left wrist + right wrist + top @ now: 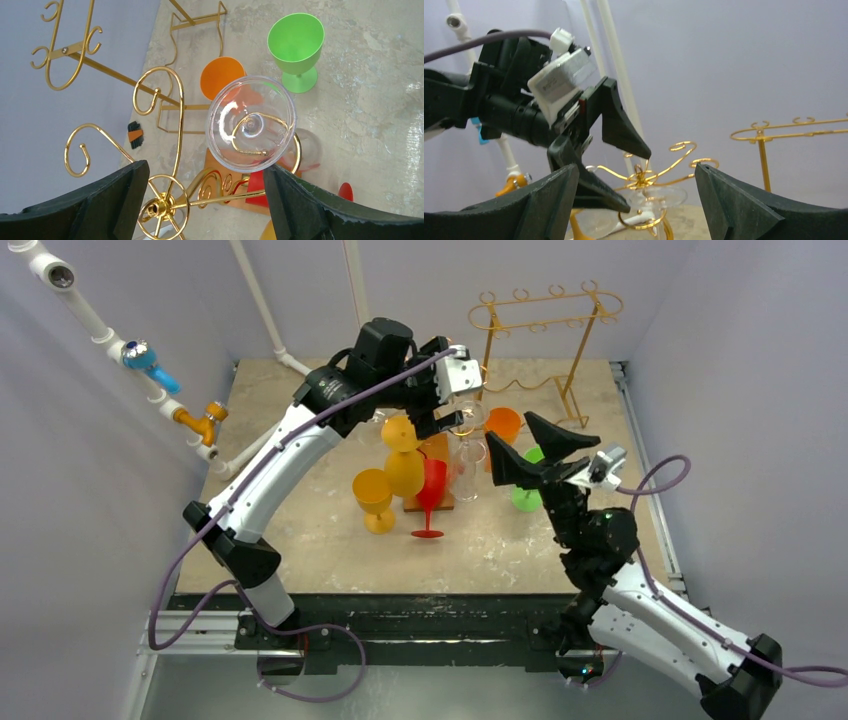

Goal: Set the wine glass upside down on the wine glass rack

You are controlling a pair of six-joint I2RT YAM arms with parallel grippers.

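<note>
Lilac walls, scuffed beige bench [300,540], and the clear glass wine glass [251,123] is hanging upside down, its foot caught in a loop of the gold wire spiral rack [162,206] (bowl dangling below). Left end effector [205,170] hovers right above it, jaws wide, holding nothing. Right end effector [507,432] is just beside the rack, also spread open and empty. A green plastic goblet [296,45] stands upright nearby.

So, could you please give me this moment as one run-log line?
clear wine glass: hung upside down on gold rack | left end effector: open | right end effector: open
</note>
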